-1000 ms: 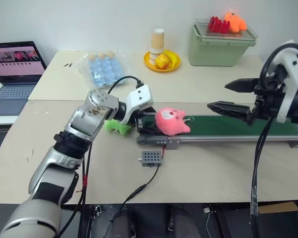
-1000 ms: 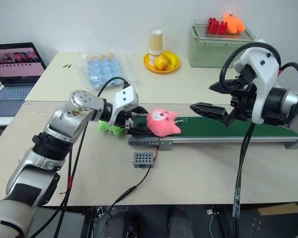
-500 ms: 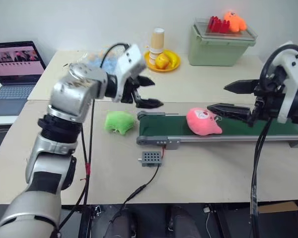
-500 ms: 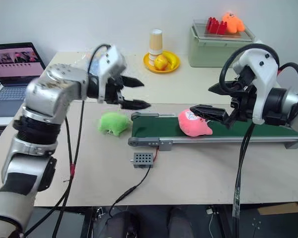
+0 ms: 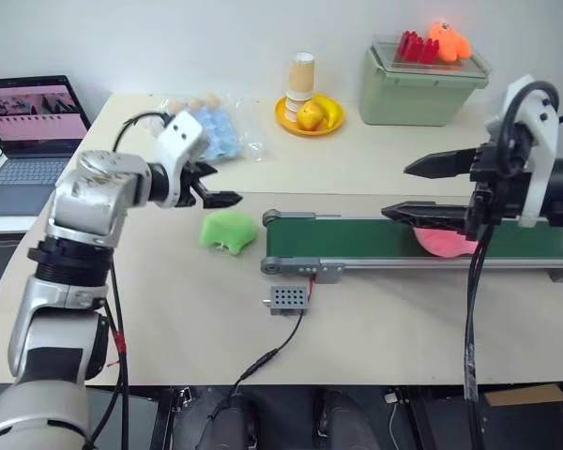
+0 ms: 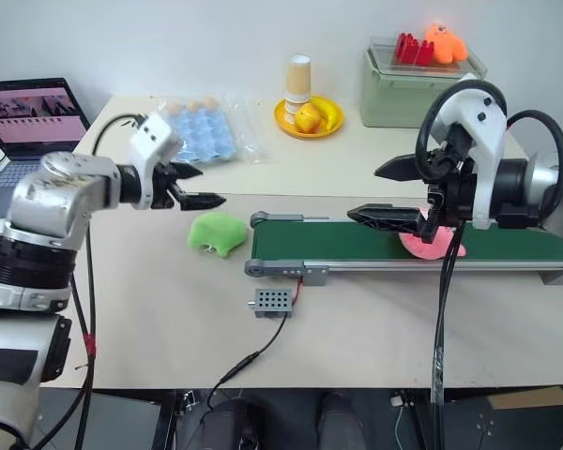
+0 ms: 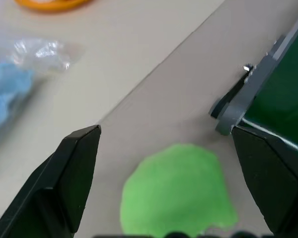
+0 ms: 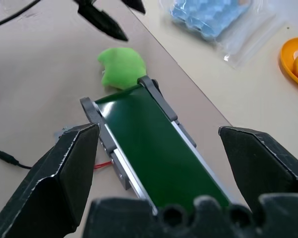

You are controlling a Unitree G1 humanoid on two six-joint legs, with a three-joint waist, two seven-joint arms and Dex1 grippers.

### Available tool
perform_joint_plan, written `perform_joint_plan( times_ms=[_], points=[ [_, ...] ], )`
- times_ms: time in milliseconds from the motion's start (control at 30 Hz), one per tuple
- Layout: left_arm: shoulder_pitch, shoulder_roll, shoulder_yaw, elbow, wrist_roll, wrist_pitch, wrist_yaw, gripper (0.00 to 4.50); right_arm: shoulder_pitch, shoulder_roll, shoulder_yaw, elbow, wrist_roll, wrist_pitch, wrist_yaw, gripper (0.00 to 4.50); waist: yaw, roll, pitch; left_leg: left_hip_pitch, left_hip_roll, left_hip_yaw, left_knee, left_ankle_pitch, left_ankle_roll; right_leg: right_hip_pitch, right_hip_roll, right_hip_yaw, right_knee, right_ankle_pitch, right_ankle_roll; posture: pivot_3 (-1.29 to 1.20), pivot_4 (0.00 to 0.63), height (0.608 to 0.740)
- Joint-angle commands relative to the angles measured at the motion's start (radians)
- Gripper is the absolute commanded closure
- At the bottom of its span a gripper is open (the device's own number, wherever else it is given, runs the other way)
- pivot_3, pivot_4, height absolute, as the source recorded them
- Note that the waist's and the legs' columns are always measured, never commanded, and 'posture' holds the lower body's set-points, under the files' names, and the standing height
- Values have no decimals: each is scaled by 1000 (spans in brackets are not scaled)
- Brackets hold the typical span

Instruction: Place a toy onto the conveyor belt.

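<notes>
The dark-green conveyor belt runs across the table from the middle to the right edge. A pink plush toy lies on it, partly hidden behind the lower finger of my right gripper, which hovers open well above the belt. A green plush toy rests on the table by the belt's left end. Above and to the left of it my left gripper hangs open and empty. In the left wrist view the green toy sits between the fingers but below them, untouched.
A small grey perforated box on a cable lies in front of the belt. At the back stand a laptop, a bagged blue egg tray, a yellow fruit plate and a green lidded bin.
The pink toy has travelled right along the belt to a spot under my right gripper. My left gripper has risen from the belt's left end and drawn back to the left, still open.
</notes>
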Motion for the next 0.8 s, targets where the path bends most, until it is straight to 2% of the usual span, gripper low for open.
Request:
perform_joint_plan(
  times_ms=[33,400,567,600,767,800],
  points=[
    [-36,-49,16,110,27,-18,76,32,-28,6,-3,-1,-19,-25,1,0,0,0,0,0,0,0,1,0,0,0,0,0,0,0,0,0,150,734],
    [-75,-117,-1,364,75,-72,110,32,11,-11,-68,-34,-6,7,-38,0,-6,0,0,0,0,0,0,0,0,0,0,0,0,1,1,0,150,734],
    [-84,-148,4,399,66,-61,96,1284,17,-13,-86,-45,-3,17,-51,0,-6,0,0,0,0,0,1,0,0,0,0,0,1,1,0,0,150,734],
    [-85,-151,4,401,65,-59,93,1797,17,-13,-87,-45,-3,18,-53,0,-6,0,0,0,0,0,1,0,0,0,0,0,0,1,0,0,150,734],
    [-88,-152,6,394,75,-56,104,3411,9,-8,-83,-45,-3,21,-65,0,-6,0,0,1,0,0,1,0,0,0,0,0,1,1,0,0,150,734],
    [-90,-150,8,394,77,-57,112,3411,9,-7,-81,-44,-4,20,-66,0,-6,0,0,1,0,0,1,0,0,0,0,0,1,1,0,0,150,734]
  ],
)
